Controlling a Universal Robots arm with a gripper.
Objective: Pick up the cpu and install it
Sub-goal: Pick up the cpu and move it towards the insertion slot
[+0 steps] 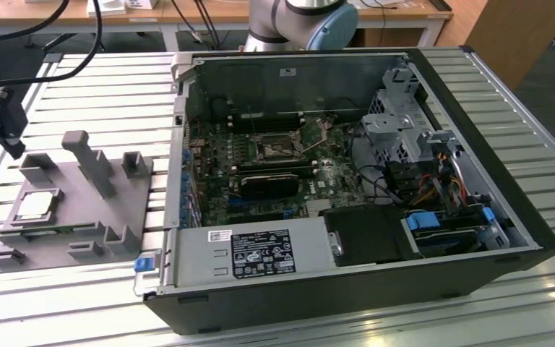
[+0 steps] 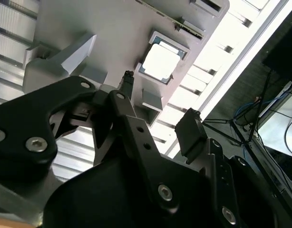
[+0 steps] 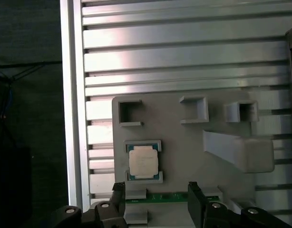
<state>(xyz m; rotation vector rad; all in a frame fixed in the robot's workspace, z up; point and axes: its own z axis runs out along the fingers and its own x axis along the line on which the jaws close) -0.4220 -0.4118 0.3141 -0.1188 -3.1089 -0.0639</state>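
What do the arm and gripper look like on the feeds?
The arm is a silver-grey tube with a pale blue joint cap. The gripper is matt black: angular link plates held by silver hex-socket screws, ending in two slim blocky fingers. Black cables run toward it in the exterior view.

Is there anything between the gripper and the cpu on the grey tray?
Nothing visible. The cpu lies uncovered in its recess on the grey tray, and the open gripper hangs above the tray near it, with only free air between them.

Lab — open computer case, slatted table
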